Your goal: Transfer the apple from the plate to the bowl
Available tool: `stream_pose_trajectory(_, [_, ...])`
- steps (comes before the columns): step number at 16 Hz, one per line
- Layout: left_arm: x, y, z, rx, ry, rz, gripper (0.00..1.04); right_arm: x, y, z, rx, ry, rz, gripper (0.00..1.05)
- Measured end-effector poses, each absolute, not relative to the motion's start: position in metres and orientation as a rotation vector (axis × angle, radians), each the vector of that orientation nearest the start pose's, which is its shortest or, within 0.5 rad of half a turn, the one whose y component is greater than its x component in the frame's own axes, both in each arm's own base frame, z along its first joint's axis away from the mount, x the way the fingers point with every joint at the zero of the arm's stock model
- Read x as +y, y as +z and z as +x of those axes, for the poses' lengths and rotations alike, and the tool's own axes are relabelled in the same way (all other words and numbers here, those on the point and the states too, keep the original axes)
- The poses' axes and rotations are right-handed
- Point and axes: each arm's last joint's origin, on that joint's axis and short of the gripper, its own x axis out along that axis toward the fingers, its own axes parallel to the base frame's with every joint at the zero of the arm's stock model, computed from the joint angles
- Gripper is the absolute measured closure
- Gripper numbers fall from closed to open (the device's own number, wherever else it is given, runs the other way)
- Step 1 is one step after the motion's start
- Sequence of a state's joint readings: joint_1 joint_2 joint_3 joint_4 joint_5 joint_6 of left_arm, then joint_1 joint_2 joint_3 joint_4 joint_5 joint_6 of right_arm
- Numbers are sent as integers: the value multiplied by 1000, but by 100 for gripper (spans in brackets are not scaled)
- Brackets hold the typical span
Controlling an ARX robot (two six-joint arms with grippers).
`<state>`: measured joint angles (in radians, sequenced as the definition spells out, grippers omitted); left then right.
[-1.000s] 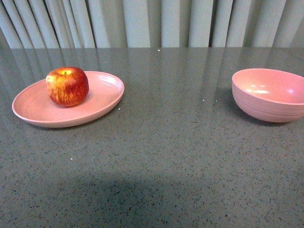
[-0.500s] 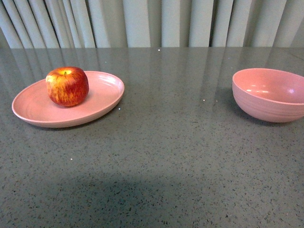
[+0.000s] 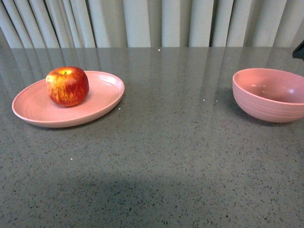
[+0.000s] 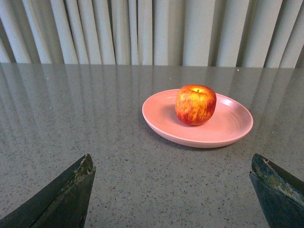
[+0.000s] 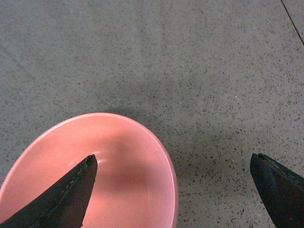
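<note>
the apple (image 3: 67,86) sits on the plate (image 3: 28,111) near the counter's (image 3: 180,142) left edge, with the bowl (image 3: 266,107) at its right edge. the left gripper (image 4: 172,161) faces the apple, spread wide; the right gripper (image 5: 173,159) hangs spread wide above the bowl.

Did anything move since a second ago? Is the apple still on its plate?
A dark piece, probably part of the right arm, has come into the front view at the right edge, above the bowl. The bright glints inside the bowl have dimmed. Nothing was grabbed or let go. The apple sits on the plate just as before, and the bowl has not shifted.
</note>
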<state>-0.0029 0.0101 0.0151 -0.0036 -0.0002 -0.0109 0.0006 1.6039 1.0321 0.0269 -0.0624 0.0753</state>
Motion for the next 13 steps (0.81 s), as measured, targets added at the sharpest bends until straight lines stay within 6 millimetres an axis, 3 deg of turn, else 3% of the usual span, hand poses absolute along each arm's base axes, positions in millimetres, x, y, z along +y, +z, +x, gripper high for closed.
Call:
stream_pose_trajectory(10, [0,168,97,-2,-3,-10,7,13,194,372,672,23,54,7])
stream_pose_trajectory(11, [0,168,97,-1,-3,-10,7,13,192,373,679,17,60,9])
stream_pose_trajectory(13, [0,168,97,-1,-3,-10,7,13,191,373,687,11,71,34])
